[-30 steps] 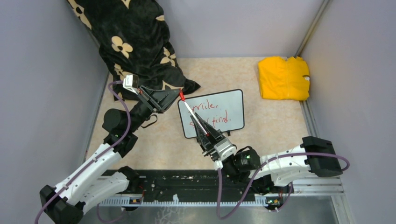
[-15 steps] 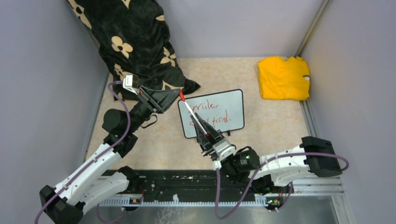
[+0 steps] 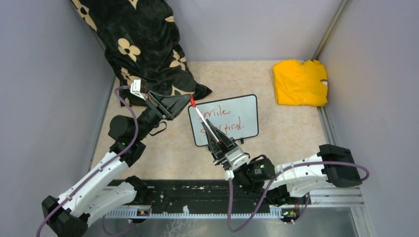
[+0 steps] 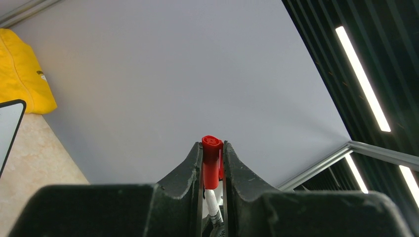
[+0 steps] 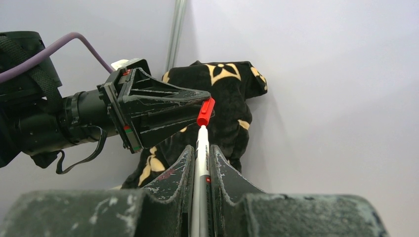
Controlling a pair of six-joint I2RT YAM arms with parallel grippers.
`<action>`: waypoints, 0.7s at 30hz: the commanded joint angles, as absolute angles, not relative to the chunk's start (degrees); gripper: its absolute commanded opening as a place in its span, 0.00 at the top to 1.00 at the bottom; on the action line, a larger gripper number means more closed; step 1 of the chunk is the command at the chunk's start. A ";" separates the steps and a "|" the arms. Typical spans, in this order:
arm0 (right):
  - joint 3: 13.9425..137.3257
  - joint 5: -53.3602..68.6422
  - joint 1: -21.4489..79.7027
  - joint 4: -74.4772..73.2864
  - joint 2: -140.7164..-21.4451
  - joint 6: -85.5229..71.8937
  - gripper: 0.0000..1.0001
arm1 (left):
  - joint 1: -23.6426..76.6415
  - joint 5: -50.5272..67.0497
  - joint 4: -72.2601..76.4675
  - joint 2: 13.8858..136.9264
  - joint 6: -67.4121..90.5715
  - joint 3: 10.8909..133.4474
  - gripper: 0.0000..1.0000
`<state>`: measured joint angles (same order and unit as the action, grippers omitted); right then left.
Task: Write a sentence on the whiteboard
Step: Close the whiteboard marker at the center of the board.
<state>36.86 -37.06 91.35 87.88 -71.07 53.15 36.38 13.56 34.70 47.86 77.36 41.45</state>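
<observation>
Red strokes make up the sentence (image 3: 222,120), two scrawly lines across the whiteboard (image 3: 249,106), which lies flat on the table (image 3: 276,138) just ahead of the two arms. The words look finished, so my judgement is that the writing itself is done and only the tidying of the pen is left.

The right gripper (image 5: 200,150) is clamped on the white barrel of the marker (image 5: 201,140), holding it above the left end of the board with its tip pointing away from the arm bases. The left gripper (image 4: 212,148) is closed on the red cap (image 4: 212,160), which sits right at the marker's tip. The white barrel shows just under the cap between the left fingers. The cap looks slightly tilted against the barrel, and I cannot tell whether it is pushed fully home.

What is left, as I judge it, is seating the cap and setting the marker down. A folded yellow cloth (image 3: 300,82) lies well apart at the far right, and a black flowered cloth (image 3: 143,44) is heaped at the far left.
</observation>
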 commanded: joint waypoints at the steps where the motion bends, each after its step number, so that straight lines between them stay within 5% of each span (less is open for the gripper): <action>1: 39.37 -37.85 91.83 93.84 -71.65 53.78 1.00 | 37.30 14.49 36.65 47.68 77.58 40.88 1.00; 21: 41.41 -39.43 91.79 98.53 -74.55 57.82 1.00 | 38.57 12.67 36.03 47.39 77.25 40.28 1.00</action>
